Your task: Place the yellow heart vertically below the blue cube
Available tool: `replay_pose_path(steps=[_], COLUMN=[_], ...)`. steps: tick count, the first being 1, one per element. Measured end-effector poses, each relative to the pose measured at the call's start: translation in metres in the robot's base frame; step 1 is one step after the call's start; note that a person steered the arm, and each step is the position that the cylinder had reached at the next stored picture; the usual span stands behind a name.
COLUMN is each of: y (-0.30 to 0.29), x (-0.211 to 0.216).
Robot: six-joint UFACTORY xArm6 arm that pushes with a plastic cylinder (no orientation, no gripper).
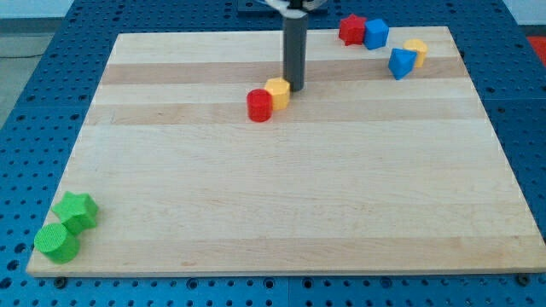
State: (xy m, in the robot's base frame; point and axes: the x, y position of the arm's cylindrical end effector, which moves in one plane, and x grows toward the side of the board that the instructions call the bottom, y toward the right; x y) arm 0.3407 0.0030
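Nearest, by the tabletop (290,196) corner: green cylinder (56,244), green star (76,210). No gripper; my tip (296,88) just right of a yellow block (277,91), well left of yellow heart (415,51) and blue cube (375,33).

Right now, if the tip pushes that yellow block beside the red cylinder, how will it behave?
The yellow block looks rigid and squat, so it probably slides rather than tips. It touches the red cylinder, which would likely get shoved along. My tip sits at its right, so an off-centre push may spin it.
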Motion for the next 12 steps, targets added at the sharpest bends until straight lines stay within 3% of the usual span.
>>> replay_pose_path(steps=[2,4,7,8,9,12], y=[-0.050,-0.046,0.236,0.307,0.342,0.219], x=[0.023,0.024,0.026,-0.014,-0.065,-0.078])
